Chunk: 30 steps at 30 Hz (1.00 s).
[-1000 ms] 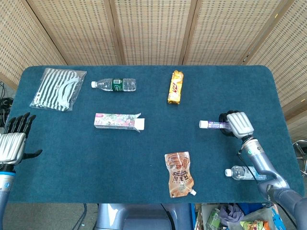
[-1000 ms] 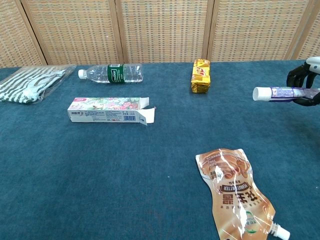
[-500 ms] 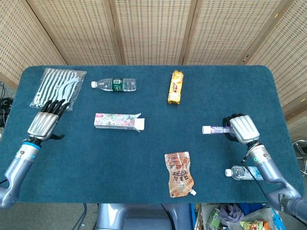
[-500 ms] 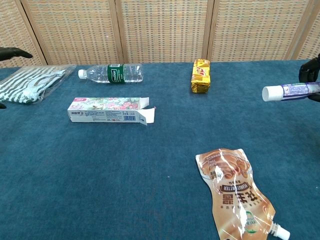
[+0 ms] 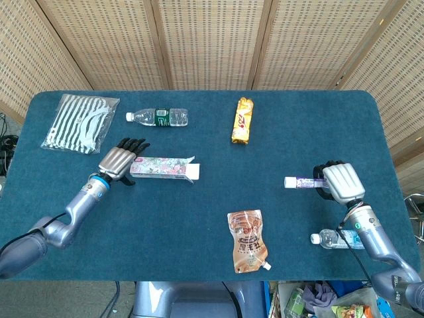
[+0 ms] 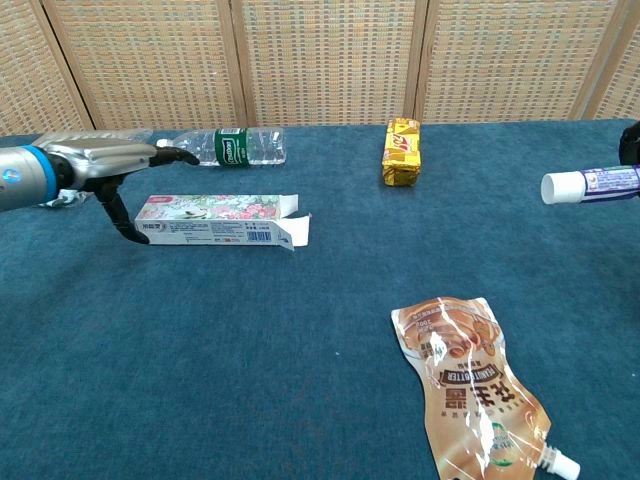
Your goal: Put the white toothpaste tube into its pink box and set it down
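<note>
Over the right side of the blue table (image 5: 199, 265), the right hand (image 5: 339, 181) holds the white toothpaste tube (image 5: 302, 181) clear of the cloth, fingers wrapped round its tail end so that the capped end points toward the table's middle; the chest view shows only the cap and a short length of the tube at the frame's edge. The tube looks light and soft-walled, likely to dent or bend under a hard squeeze, so a grip near the stiffer crimped tail, as now, seems the safer one and leaves the cap end free to lead into the carton. The pink box (image 5: 162, 167) lies flat on its long side left of centre, its end flap (image 5: 193, 172) hanging open toward the tube; whether anything is inside cannot be told, though it reads as empty. Thin card like this will probably crush or skid on the cloth if pushed, so it wants steadying along its long walls. The left hand (image 5: 118, 161) sits at the closed end of the box, fingers spread above it and thumb down beside it, holding nothing yet. Tube and box remain well apart.
</note>
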Each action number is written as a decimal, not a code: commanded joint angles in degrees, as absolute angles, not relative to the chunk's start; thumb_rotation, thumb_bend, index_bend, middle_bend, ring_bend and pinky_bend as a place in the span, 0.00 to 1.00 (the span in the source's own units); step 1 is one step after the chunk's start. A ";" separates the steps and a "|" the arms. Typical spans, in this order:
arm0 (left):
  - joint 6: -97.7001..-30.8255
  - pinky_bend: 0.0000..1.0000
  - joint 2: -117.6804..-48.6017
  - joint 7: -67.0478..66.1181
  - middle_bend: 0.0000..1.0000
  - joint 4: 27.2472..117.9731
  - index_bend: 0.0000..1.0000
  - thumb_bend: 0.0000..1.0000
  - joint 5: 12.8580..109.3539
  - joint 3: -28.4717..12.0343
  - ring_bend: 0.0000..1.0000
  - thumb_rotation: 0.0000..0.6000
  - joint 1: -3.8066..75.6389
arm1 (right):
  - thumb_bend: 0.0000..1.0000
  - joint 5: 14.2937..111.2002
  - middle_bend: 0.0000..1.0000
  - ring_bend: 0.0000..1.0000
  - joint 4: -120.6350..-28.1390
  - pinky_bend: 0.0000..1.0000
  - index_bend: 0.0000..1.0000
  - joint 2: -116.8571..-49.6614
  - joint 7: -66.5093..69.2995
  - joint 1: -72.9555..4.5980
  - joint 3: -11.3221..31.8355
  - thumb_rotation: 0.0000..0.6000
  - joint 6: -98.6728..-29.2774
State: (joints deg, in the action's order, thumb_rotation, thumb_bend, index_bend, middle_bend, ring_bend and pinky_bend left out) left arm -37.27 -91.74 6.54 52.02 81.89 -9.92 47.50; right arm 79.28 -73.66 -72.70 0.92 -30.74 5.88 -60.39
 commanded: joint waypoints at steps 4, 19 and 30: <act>-34.43 0.04 -96.95 7.37 0.00 46.45 0.00 0.07 82.14 -10.26 0.00 1.00 52.22 | 0.55 79.37 0.57 0.41 -73.46 0.41 0.57 -72.43 1.47 -30.40 5.88 1.00 -60.65; -32.14 0.43 -102.88 9.08 0.36 41.80 0.32 0.08 80.43 -11.14 0.33 1.00 57.39 | 0.60 79.53 0.57 0.41 -71.79 0.41 0.57 -71.53 4.07 -29.43 5.77 1.00 -60.85; -35.99 0.52 -100.26 10.39 0.47 46.05 0.46 0.10 81.49 -10.29 0.43 1.00 57.03 | 0.60 80.61 0.57 0.41 -73.45 0.41 0.57 -70.11 4.17 -28.72 5.92 1.00 -62.66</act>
State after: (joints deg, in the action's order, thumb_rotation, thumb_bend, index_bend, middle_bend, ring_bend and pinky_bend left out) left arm -34.65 -101.43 9.90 44.60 80.85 -10.61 57.37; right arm 80.48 -73.06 -70.42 4.36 -28.84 5.85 -62.37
